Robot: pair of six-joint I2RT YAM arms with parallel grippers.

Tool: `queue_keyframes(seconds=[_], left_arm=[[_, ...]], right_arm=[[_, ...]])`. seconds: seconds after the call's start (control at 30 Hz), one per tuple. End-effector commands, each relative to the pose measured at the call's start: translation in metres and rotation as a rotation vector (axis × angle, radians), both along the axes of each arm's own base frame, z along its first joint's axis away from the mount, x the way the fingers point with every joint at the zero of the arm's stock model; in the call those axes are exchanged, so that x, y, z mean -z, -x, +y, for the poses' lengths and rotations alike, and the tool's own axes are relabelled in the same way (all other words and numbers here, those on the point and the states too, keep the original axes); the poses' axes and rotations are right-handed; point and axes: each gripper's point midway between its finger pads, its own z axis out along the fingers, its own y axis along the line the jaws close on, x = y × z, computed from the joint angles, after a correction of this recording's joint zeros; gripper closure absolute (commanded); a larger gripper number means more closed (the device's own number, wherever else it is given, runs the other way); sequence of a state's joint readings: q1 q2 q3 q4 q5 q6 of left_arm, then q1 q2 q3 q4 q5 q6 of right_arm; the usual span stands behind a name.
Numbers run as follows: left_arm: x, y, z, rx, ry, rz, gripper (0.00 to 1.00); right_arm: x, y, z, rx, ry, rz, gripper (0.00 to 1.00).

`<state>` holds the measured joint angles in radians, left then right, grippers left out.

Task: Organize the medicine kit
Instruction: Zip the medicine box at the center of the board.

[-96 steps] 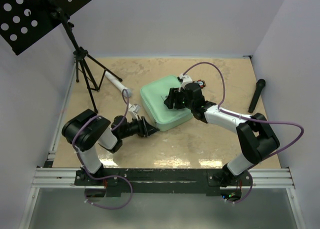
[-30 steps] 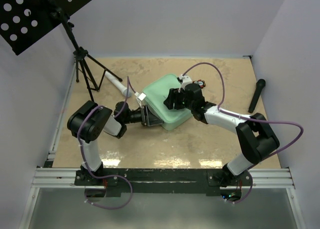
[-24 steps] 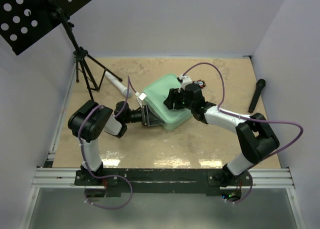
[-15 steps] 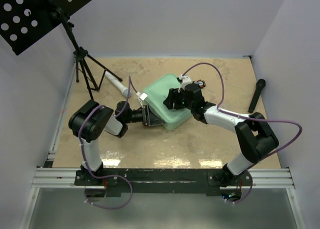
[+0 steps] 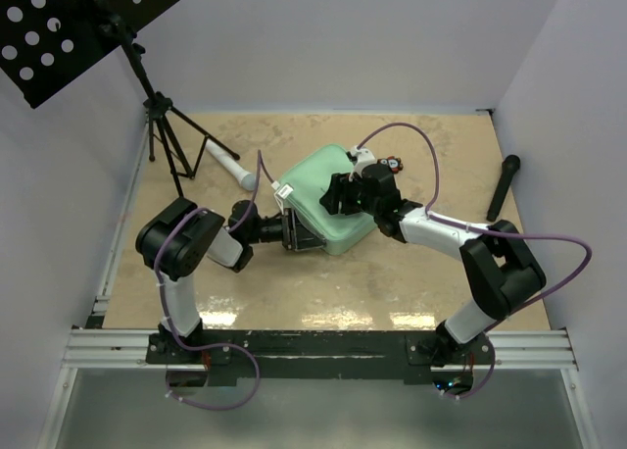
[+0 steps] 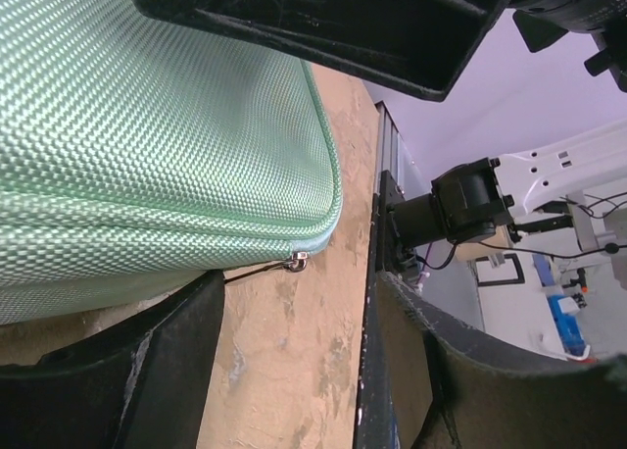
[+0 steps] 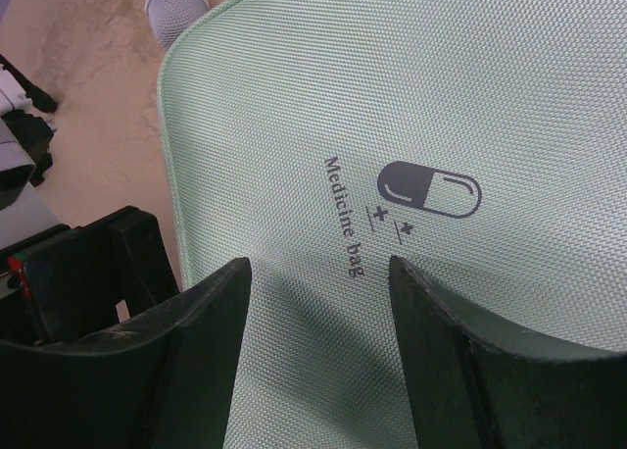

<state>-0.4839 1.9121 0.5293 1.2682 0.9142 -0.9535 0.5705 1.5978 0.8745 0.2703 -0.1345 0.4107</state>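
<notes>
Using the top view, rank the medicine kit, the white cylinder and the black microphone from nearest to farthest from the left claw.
1. medicine kit: at the left claw itself, its near-left corner between the fingers.
2. white cylinder: beyond the claw, toward the far left.
3. black microphone: across the table, by the right wall.

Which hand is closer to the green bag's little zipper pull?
Left. The left hand faces the zipper pull on the medicine kit; the right hand is above its lid.
</notes>
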Motion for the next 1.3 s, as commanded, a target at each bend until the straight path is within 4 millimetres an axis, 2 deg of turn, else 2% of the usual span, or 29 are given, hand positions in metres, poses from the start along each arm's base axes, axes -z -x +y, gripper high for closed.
queue_keyframes(seconds=[0.0,0.4,0.6,1.27], left_arm=[[-0.111,0.003,0.001,-0.052,0.303,-0.67,0.32],[-0.112,-0.007,0.004,-0.126,0.291,-0.717,0.32],[-0.114,-0.01,0.004,-0.153,0.286,-0.743,0.32],[-0.13,0.007,-0.008,-0.08,0.336,-0.76,0.33]], right_arm=[[0.033,0.026,0.003,-0.055,0.035,0.132,0.37],[0.019,0.027,0.0,-0.035,0.029,0.125,0.37],[0.024,0.03,-0.002,-0.032,0.029,0.143,0.37],[0.027,0.029,0.002,-0.038,0.026,0.159,0.37]])
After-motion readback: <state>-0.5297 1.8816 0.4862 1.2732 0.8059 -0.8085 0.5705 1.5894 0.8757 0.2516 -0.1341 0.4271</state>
